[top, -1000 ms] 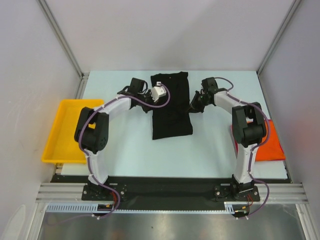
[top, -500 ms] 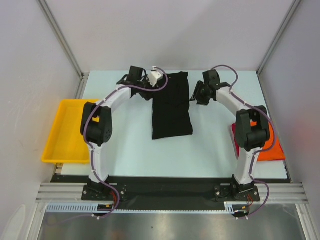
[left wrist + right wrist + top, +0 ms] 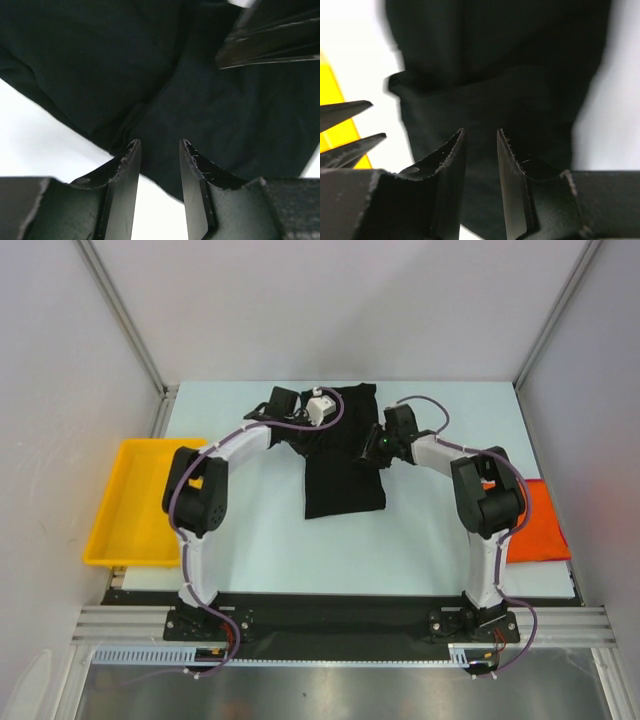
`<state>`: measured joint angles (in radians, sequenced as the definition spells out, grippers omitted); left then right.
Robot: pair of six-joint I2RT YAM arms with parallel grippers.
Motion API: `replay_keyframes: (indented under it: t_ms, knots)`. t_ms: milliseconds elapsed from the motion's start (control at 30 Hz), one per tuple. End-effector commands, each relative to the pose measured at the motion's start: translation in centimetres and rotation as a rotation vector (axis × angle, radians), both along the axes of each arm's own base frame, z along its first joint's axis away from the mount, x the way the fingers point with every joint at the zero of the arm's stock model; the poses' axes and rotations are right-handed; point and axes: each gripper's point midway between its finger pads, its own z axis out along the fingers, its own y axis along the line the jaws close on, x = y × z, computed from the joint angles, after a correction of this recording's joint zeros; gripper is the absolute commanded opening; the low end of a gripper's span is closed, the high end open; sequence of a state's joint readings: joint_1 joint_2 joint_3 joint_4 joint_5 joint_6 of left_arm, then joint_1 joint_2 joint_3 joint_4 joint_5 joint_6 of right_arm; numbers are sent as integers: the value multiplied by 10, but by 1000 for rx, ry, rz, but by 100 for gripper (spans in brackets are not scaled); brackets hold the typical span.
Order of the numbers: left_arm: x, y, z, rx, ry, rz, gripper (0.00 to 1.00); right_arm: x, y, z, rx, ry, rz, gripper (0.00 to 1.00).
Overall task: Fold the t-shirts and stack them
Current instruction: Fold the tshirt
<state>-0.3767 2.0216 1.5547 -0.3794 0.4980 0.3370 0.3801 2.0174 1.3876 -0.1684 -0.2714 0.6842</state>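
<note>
A black t-shirt (image 3: pixel 343 462) lies folded into a long strip at the table's middle back. My left gripper (image 3: pixel 305 432) is open at the strip's left edge about halfway along; the left wrist view shows its jaws apart over the black cloth (image 3: pixel 165 75) edge. My right gripper (image 3: pixel 368 447) is open at the strip's right edge; the right wrist view shows its jaws apart above the black cloth (image 3: pixel 495 85). An orange-red t-shirt (image 3: pixel 543 522) lies folded at the right table edge, partly behind the right arm.
A yellow plastic tray (image 3: pixel 125 505) stands at the left table edge; a bit of it shows in the right wrist view (image 3: pixel 335 135). White walls and metal posts enclose the table at the back and sides.
Both grippers have moved inward onto the black shirt: the left from beside its left edge, the right from off its right side to its right edge.
</note>
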Motion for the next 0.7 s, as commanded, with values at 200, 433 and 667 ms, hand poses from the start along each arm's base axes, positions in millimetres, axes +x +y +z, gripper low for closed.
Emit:
replay_keyframes:
  t_ms: [200, 433, 667]
  knots:
    - [56, 20, -34, 166, 33, 236, 41, -5, -61, -41, -71, 95, -163, 34]
    - [61, 32, -20, 229, -26, 256, 41, -7, -64, 7, -114, -8, -115, 40]
    - [39, 14, 71, 88, -156, 165, 42, -50, -58, 60, -155, -101, -36, 41]
